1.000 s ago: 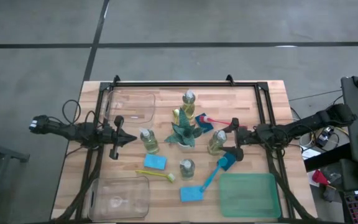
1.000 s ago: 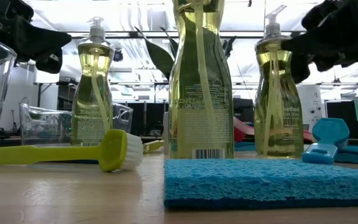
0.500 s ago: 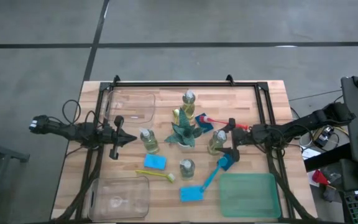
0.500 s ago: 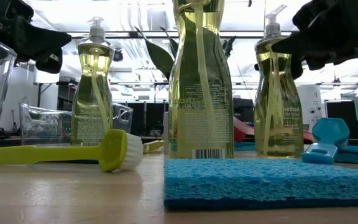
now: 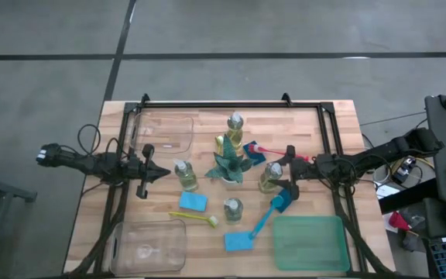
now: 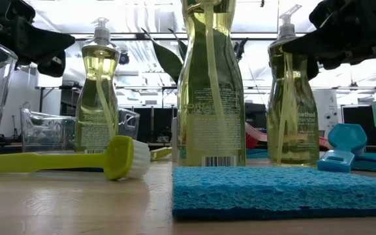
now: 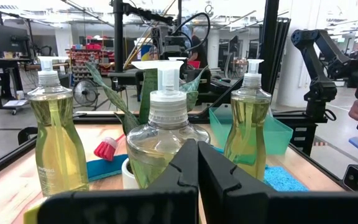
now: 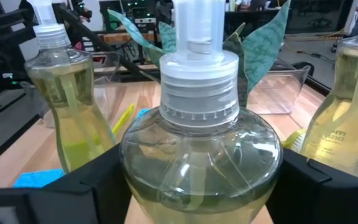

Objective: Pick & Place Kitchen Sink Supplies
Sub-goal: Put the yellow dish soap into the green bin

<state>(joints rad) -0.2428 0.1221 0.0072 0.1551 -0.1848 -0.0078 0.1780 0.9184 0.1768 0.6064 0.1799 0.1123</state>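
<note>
Both arms are matte black, built of slim jointed segments with rounded housings at the joints. Looped black cables trail along the left arm (image 5: 91, 161) and the right arm (image 5: 370, 161). The left arm's fingers (image 7: 166, 186) are broad, flat, black wedges with bevelled edges; the right arm's fingers (image 8: 55, 186) look the same, blocky and dark.

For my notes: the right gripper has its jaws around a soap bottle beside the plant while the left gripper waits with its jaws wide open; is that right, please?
One detail is off: the left gripper has its jaws shut, as the left wrist view shows. The rest holds: the right gripper has its jaws around a soap bottle beside the plant.
</note>
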